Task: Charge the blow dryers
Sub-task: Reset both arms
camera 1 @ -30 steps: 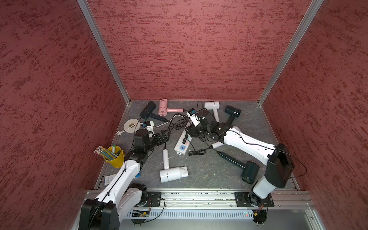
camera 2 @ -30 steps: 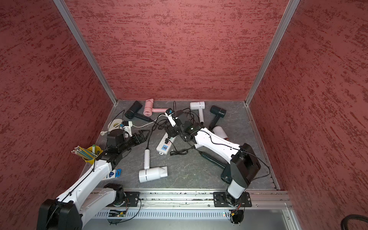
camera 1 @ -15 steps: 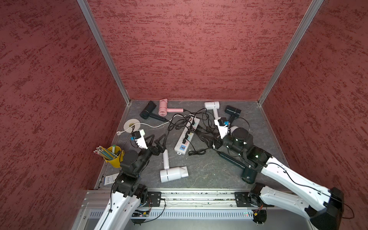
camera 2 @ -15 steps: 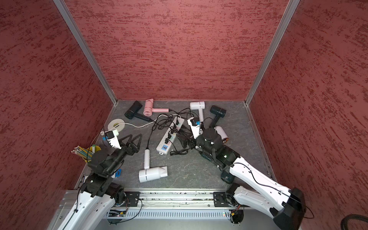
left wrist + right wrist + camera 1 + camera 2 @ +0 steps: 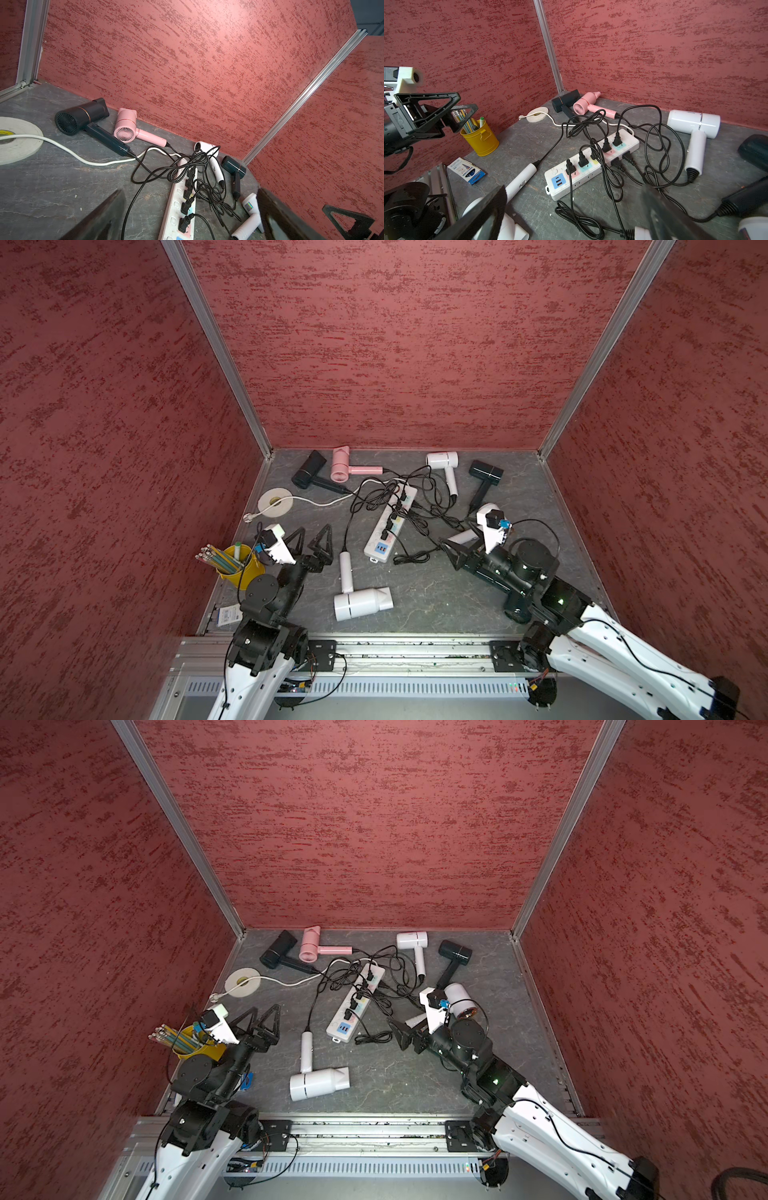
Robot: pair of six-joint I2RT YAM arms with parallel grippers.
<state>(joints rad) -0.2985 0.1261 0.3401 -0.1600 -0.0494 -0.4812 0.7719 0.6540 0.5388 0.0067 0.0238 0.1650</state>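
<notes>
The left claw (image 5: 312, 536) stands wide and empty beside the yellow cup (image 5: 243, 572), drawn back toward its base. The right claw (image 5: 457, 545), equally wide and empty, has left the power strip (image 5: 377, 549) and hangs near the right side of the tabletop (image 5: 419, 605). The blow dryers (image 5: 361, 603) ring the strip, black cords (image 5: 374, 493) plugged in.

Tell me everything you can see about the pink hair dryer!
The pale pink, T-shaped plastic hair dryer lies on its side on the grey table, close to the back wall. Its short round barrel has a finned grille at one end and a flattened nozzle pointing toward the wall. A slim handle sticks out sideways, ending in a black cord that runs into the tangle by the white power strip. A black hair dryer lies right beside it. Nothing holds it.
</notes>
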